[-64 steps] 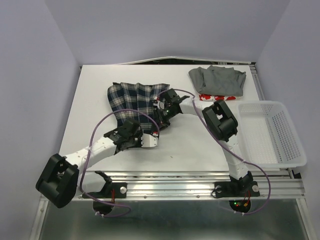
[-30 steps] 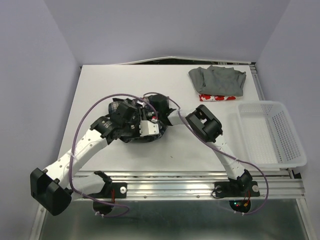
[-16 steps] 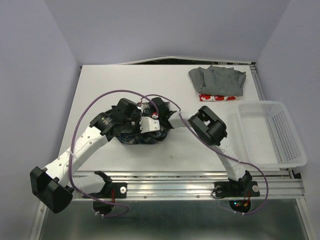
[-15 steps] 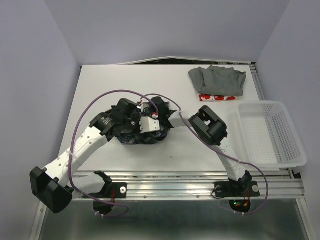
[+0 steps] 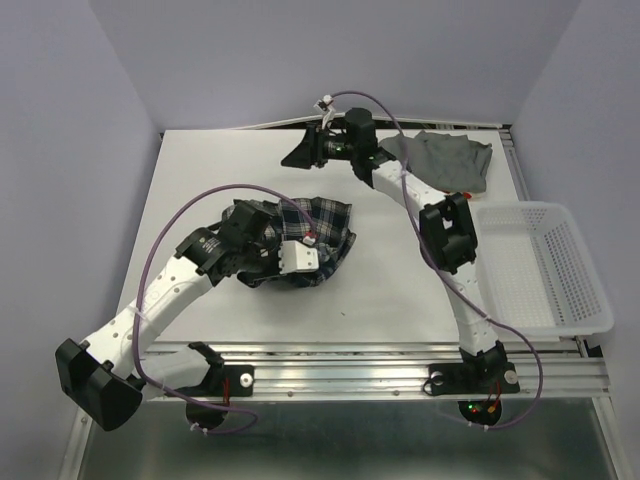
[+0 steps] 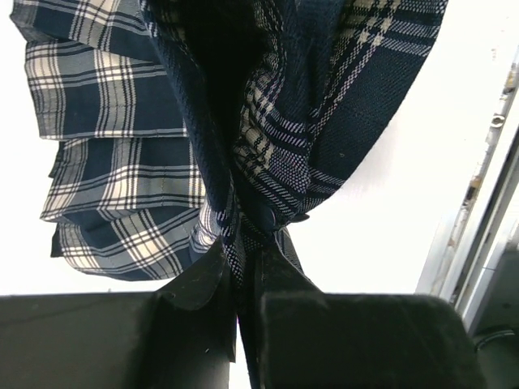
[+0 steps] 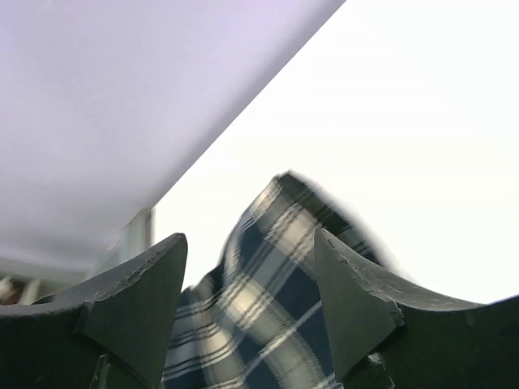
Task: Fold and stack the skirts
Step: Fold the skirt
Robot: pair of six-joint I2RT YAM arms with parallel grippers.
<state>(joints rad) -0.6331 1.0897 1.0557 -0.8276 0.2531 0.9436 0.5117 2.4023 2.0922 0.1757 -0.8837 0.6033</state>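
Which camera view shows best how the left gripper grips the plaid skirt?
The left wrist view: the left gripper is shut on a bunched fold of the plaid skirt, seen close. The top external view shows the crumpled skirt, but the arm hides the grip. The right wrist view shows only a blurred plaid edge.

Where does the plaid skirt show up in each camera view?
Top external: plaid skirt bunched mid-table.
Left wrist: plaid skirt fills the upper frame, pinched in the left gripper.
Right wrist: plaid skirt bottom centre, blurred, beyond the open right gripper.
Shared landmark: the white table.
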